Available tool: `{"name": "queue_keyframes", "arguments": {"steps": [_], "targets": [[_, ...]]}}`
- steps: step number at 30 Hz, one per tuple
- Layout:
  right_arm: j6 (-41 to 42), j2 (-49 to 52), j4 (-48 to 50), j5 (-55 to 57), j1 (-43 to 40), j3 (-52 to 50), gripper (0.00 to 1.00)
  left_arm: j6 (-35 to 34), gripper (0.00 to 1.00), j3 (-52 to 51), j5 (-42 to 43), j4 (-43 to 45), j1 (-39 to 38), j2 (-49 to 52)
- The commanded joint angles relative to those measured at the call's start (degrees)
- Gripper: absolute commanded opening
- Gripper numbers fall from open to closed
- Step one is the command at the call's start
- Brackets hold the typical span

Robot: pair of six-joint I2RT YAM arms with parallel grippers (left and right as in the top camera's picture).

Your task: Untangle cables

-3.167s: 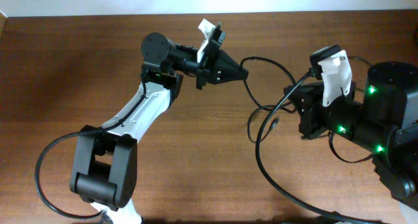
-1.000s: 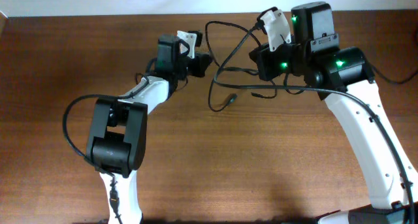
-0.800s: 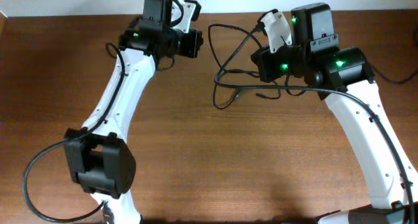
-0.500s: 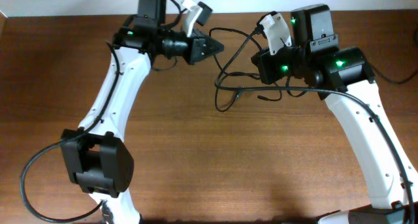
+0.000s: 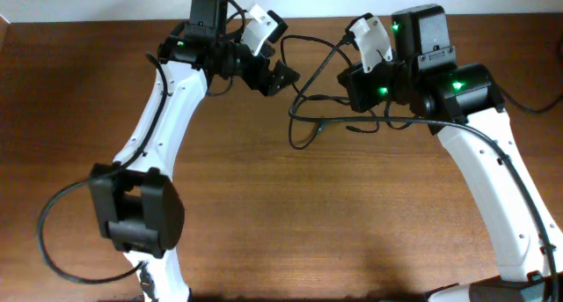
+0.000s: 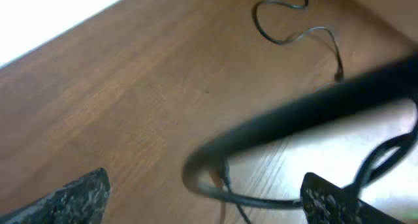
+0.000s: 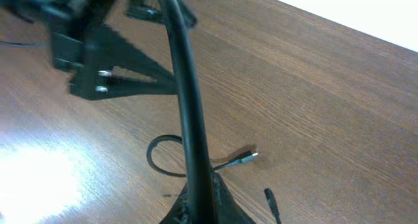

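The cables [image 5: 321, 117] are thin black cords hanging in loose loops from my right gripper [image 5: 354, 89], which is shut on one strand [image 7: 189, 113]. Below it, two small plug ends [image 7: 248, 159] hang above the table. My left gripper [image 5: 278, 70] is open just left of the loops. In the left wrist view its fingers [image 6: 75, 196] stand wide apart, and a blurred cable strand [image 6: 261, 199] crosses the gap of the left gripper [image 6: 202, 185]. Another loop [image 6: 294, 31] lies on the wood farther off. The right gripper [image 7: 201, 188] is raised above the table.
The brown wooden table [image 5: 290, 214] ends at a white edge along the back [image 5: 106, 7]. Each arm's own thicker black wire curls by its base [image 5: 53, 240]. The left gripper's dark body [image 7: 98, 74] shows in the right wrist view, upper left.
My left gripper has opened from shut and shifted slightly toward the hanging loops. The right arm and the strand it holds have moved across and down.
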Motion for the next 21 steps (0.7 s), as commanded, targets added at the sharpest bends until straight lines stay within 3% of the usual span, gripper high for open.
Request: {"name": "queue_keyframes", "arguments": {"steps": [1, 2, 3, 5, 7, 10, 14, 17, 19, 21], "targets": [[-0.6, -1.4, 0.2, -1.6, 0.2, 1.1, 0.04, 0.9, 0.76, 0.9, 15.8, 3.5, -0.3, 4.6], [-0.6, -1.5, 0.3, -1.6, 0.2, 1.1, 0.04, 0.9, 0.06, 0.9, 17.7, 4.7, -0.7, 4.8], [-0.6, -1.5, 0.3, -1.4, 0.2, 1.1, 0.04, 0.9, 0.00, 0.9, 17.8, 4.7, -0.8, 4.8], [-1.0, -1.5, -0.8, 3.2, 0.1, 1.1, 0.04, 0.9, 0.00, 0.9, 16.0, 1.3, 0.1, 4.8], [-4.4, -1.7, -2.5, 7.6, -0.6, 1.1, 0.04, 0.9, 0.00, 0.9, 4.1, -7.3, 4.7, 4.5], [-4.5, -1.8, -2.4, 16.8, -5.7, 1.1, 0.04, 0.9, 0.00, 0.9, -5.1, -16.2, 14.0, 4.5], [-5.3, -1.8, -2.6, 28.4, -13.6, 1.1, 0.04, 1.0, 0.00, 0.9, -6.3, -19.7, 20.0, 4.5], [-5.0, -1.8, -3.5, 12.1, -12.6, 1.0, 0.04, 1.2, 0.00, 0.9, -6.2, -19.1, 17.3, 4.5], [-2.0, -1.8, -3.5, 8.0, -8.7, 1.0, 0.64, 1.2, 0.00, 1.6, -5.8, -18.3, 13.0, 4.5], [-1.9, -1.8, -3.5, 5.4, -2.8, 1.0, 0.69, 1.1, 0.00, 4.9, -2.0, -18.3, 9.0, 4.5]]}}
